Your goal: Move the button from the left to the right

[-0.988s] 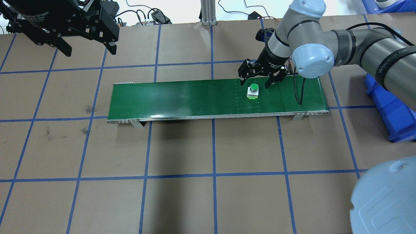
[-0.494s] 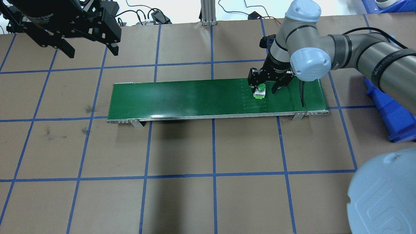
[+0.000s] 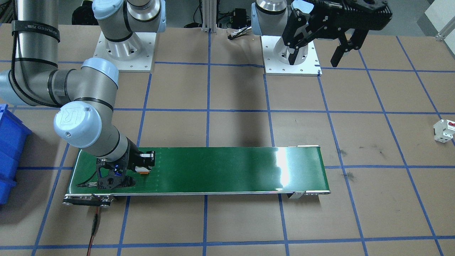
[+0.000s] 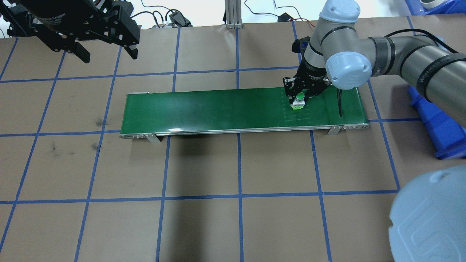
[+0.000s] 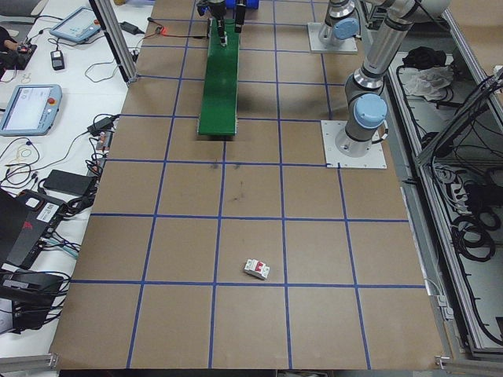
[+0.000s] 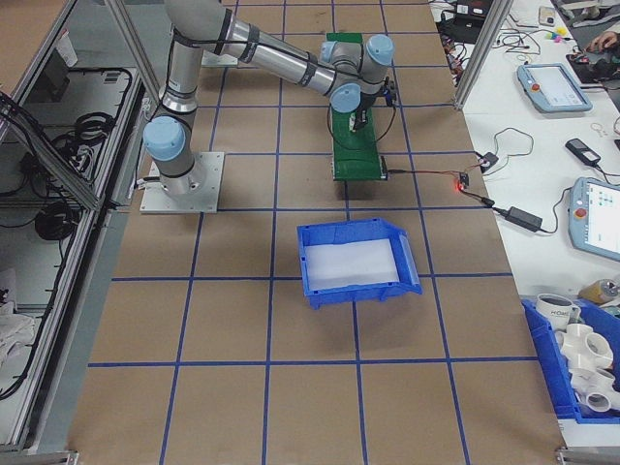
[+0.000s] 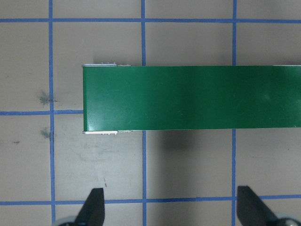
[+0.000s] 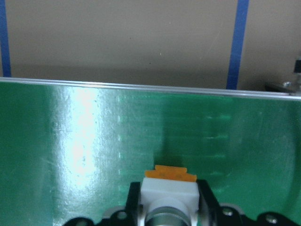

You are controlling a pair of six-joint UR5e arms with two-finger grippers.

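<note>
The button [image 4: 297, 105], with its green cap and whitish body, stands on the right part of the green conveyor belt [image 4: 218, 109]. My right gripper [image 4: 299, 99] is shut on it from above. The right wrist view shows the button's white body and orange base [image 8: 170, 174] squeezed between the two fingers [image 8: 134, 202]. In the front view the button [image 3: 143, 171] peeks out under the right gripper [image 3: 139, 167]. My left gripper [image 4: 109, 54] hangs open and empty high over the table's far left corner, also seen from the front as the left gripper [image 3: 314, 58]; its wrist camera looks down on the belt's left end [image 7: 197, 96].
A blue bin [image 6: 354, 262] sits on the table beyond the belt's right end. A white boxy block with a red mark [image 3: 444, 130] lies far off on the robot's left side. Cables and power supplies run along the table's far edge [image 4: 174, 18].
The button rode rightward along the belt. My right gripper followed it, came down and shut on it. The left gripper drifted slightly right, still open.
</note>
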